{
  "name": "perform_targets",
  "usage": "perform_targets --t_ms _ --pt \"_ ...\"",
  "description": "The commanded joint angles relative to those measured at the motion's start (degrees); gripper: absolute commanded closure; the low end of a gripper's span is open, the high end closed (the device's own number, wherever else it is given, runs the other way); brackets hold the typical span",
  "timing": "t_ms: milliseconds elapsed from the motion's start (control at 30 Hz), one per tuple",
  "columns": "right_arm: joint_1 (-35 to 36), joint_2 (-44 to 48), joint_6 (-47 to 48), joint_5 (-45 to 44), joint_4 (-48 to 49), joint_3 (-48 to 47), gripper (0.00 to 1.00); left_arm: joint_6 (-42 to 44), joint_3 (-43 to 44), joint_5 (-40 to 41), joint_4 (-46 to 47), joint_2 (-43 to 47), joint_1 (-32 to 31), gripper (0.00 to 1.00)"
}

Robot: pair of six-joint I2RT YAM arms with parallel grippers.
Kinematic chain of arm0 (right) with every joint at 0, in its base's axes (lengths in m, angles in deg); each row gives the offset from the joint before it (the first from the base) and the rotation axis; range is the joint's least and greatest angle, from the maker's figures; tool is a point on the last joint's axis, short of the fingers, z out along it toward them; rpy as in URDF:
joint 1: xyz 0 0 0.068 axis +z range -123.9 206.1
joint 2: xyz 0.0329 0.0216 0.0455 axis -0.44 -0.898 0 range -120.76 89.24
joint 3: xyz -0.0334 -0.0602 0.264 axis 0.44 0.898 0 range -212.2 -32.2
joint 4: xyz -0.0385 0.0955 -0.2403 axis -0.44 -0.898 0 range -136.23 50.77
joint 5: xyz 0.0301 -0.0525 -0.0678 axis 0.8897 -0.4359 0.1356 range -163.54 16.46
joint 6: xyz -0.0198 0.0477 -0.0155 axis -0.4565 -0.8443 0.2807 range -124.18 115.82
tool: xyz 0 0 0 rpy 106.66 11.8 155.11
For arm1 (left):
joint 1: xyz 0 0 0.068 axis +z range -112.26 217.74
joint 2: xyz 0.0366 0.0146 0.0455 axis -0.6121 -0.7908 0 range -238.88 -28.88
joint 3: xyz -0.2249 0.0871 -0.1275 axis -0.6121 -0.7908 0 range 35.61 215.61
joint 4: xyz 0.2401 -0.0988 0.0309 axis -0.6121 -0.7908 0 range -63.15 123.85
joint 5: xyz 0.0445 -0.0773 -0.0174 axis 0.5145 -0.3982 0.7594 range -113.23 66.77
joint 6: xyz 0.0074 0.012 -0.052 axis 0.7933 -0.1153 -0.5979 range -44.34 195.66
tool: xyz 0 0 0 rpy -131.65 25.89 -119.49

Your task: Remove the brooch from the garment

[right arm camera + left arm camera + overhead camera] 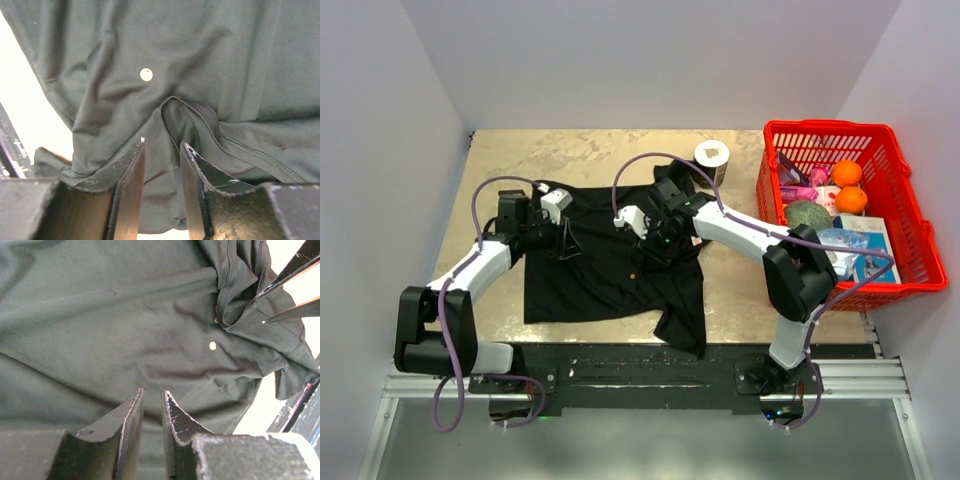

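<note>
Table (740,290): tan mottled top; plain white walls (620,60) on three sides. Red basket (840,128) at the right edge, two oranges (847,172) and packets in it. Paper roll (712,155) upright near the back, just beside the garment's far corner. Garment (610,280) spread and rumpled mid-table, one corner reaching the front edge. Brooch (146,74): pale round speck pinned on the black cloth, near a seamed fold. Left gripper (152,392): fingers a narrow gap apart, nothing between them, low over flat cloth; brooch well ahead of it. Right gripper (162,145): gap slightly wider, holding nothing, over the seamed fold; brooch just beyond its tips.
</note>
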Motion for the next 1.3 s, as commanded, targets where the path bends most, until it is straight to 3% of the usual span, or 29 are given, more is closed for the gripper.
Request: perform_targets --t_ms 0,700,833,867,967,1067,1267 --pt "0.1 0.6 1.9 -3.3 4.1 1.7 0.61 -2.0 -0.2 -1.6 2.7 -1.6 0.2 0.73" --pt "1.7 -3.7 7.4 -4.1 9.9 3.7 0.52 -4.5 -0.2 0.3 3.5 -11.6 0.0 0.73" --pt "1.8 -4.6 7.8 -4.9 9.9 3.1 0.62 -4.4 0.0 1.1 3.3 -13.2 0.0 0.73" --pt "1.7 -4.0 8.2 -4.9 9.2 3.0 0.76 -4.4 0.0 1.1 3.3 -13.5 0.0 0.73" --pt "1.8 -1.9 9.0 -5.7 8.1 3.9 0.94 -4.4 -0.2 1.6 3.1 -14.0 0.0 0.74" --pt "1.8 1.3 7.8 -6.0 6.8 5.0 1.0 -4.4 -0.5 2.1 3.2 -13.7 0.0 0.74" --pt "1.4 6.9 3.7 -2.6 2.3 5.3 1.0 -4.4 -1.6 2.4 3.6 -11.9 0.0 0.74"
